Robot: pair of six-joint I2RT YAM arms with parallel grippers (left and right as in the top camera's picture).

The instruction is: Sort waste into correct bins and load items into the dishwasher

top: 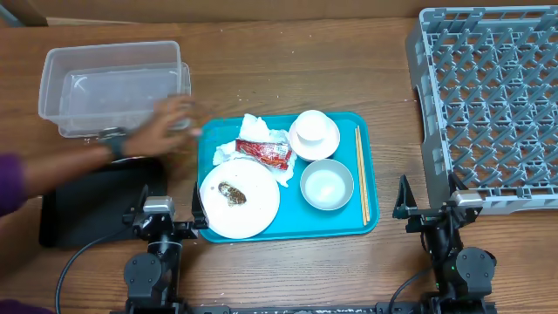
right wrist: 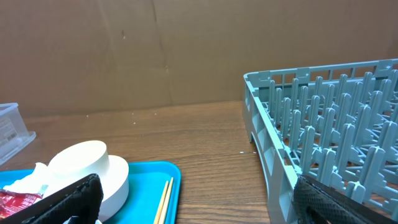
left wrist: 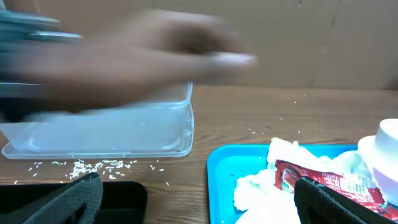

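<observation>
Left end effector [top: 168,216] jaws apart just beside white plate [top: 240,199]; right end effector [top: 429,214] jaws apart near dish rack [top: 488,96].

This looks like a robot test lab set up like a play kitchen. A left robot arm [top: 157,228] and a right robot arm [top: 453,228] are fixed at the near edge of a wooden table [top: 349,270]. A black cable [top: 70,266] runs from the left one. A plain brown cardboard wall [right wrist: 124,56] stands behind the far edge. A grey dish rack [top: 488,96] sits right on the table at the far right corner. A teal tray [top: 370,222] of used dishes sits in the middle of the table. A person's hand [top: 170,118] reaches in from the left edge by a clear plastic tub [top: 105,87].
</observation>
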